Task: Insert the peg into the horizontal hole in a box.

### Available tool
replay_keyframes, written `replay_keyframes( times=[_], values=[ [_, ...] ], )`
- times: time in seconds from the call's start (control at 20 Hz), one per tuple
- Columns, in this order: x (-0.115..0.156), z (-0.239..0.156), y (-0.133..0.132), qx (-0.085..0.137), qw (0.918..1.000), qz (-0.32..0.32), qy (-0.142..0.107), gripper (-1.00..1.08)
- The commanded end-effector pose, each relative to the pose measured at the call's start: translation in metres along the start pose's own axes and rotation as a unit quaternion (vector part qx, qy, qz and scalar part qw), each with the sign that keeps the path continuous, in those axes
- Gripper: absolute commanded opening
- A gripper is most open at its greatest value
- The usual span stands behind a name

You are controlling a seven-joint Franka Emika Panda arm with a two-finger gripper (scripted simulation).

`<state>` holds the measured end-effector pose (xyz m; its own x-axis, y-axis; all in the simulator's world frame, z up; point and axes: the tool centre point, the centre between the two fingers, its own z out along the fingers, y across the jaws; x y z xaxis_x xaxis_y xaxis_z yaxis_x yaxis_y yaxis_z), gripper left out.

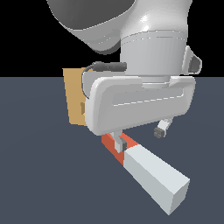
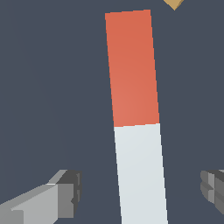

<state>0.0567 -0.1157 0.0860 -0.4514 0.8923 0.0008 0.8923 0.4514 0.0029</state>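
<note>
The peg [image 1: 151,173] lies flat on the dark floor, its red-orange end [image 1: 114,146] pointing toward the tan box [image 1: 73,94]. In the wrist view the peg [image 2: 140,170] runs between my fingers, red-orange end [image 2: 132,65] farthest from them. My gripper [image 1: 140,137] is open, above the peg close to where red meets white. Its fingers [image 2: 65,192] stand well apart from the peg's sides. Only a corner of the box [image 2: 174,4] shows in the wrist view. The hole is mostly hidden behind my hand; a small dark notch [image 1: 82,107] shows on the box face.
The dark grey-blue floor [image 1: 43,175] extends around the peg and box. The arm's large white body [image 1: 148,39] fills the upper part of the exterior view and hides the box's side toward the exterior view's right.
</note>
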Motion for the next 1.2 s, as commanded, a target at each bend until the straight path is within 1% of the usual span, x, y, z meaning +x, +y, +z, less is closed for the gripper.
replay_keyframes(
  times=[0.0, 0.3, 0.7, 1.15],
  values=[
    [-0.007, 0.006, 0.003, 0.000, 0.9999, -0.017, 0.000, 1.00],
    [-0.016, 0.013, 0.007, 0.001, 0.9993, -0.038, 0.000, 1.00],
    [-0.016, 0.018, 0.007, 0.002, 0.9992, -0.039, 0.000, 1.00],
    [-0.016, 0.059, 0.007, 0.002, 0.9992, -0.040, 0.000, 1.00]
  ],
)
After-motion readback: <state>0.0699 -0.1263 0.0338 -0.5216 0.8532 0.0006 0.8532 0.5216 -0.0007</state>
